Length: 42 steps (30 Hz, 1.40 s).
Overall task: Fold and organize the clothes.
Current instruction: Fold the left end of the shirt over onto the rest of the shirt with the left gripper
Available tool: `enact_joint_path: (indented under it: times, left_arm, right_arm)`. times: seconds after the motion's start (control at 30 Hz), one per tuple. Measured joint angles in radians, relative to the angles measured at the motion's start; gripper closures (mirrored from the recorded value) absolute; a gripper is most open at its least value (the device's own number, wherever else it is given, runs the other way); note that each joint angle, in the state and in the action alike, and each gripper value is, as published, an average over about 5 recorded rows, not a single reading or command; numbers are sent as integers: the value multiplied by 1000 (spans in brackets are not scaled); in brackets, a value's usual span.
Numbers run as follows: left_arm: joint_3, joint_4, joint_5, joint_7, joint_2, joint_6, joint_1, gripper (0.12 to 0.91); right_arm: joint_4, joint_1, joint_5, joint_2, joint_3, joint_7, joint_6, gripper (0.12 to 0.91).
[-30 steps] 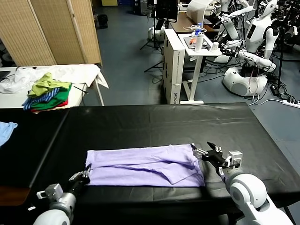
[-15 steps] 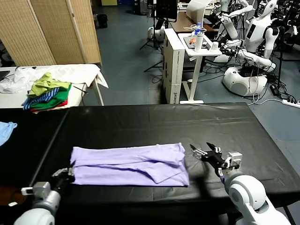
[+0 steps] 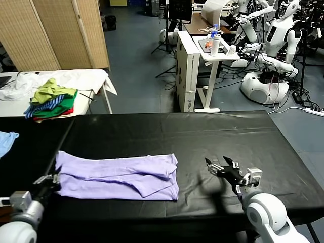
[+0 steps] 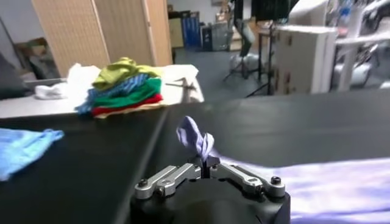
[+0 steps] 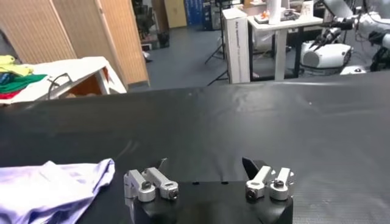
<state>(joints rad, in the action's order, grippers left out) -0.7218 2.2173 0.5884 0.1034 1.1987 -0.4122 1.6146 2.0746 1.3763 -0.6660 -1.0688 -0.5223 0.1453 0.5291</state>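
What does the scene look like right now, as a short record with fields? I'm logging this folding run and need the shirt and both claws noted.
garment: lavender T-shirt, folded into a long band, its left end lifted, the rest lying on the black table
left claw: shut on the T-shirt's left edge, a tuft of fabric pinched between its fingers
right claw: open, holding nothing, apart from the shirt's right end
off to the side: pile of clothes on the white table; light blue garment at the left edge
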Motion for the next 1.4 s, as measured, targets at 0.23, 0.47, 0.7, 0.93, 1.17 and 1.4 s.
enact_joint_path:
  times: [0.23, 0.47, 0.7, 0.93, 1.17, 1.4]
  left_arm:
    - [149, 4, 10, 22, 76, -11, -32, 852]
    - [263, 15, 31, 43, 122, -20, -63, 852]
    - [339, 18, 37, 44, 153, -23, -84, 852]
    - [395, -2, 31, 40, 185, -25, -111, 852]
    - [437, -33, 14, 33, 205, -25, -138, 852]
    - [455, -62, -9, 23, 211, -24, -155, 852]
  right_arm:
    - [6, 52, 13, -10, -49, -6, -6, 118]
    - [5, 66, 25, -25, -50, -8, -7, 118]
    - [10, 87, 35, -37, -56, -11, -8, 118]
    - [19, 113, 41, -39, -75, -17, -9, 118]
    - [20, 122, 44, -40, -80, -18, -10, 118]
    - [20, 123, 52, -47, -74, -18, -10, 118]
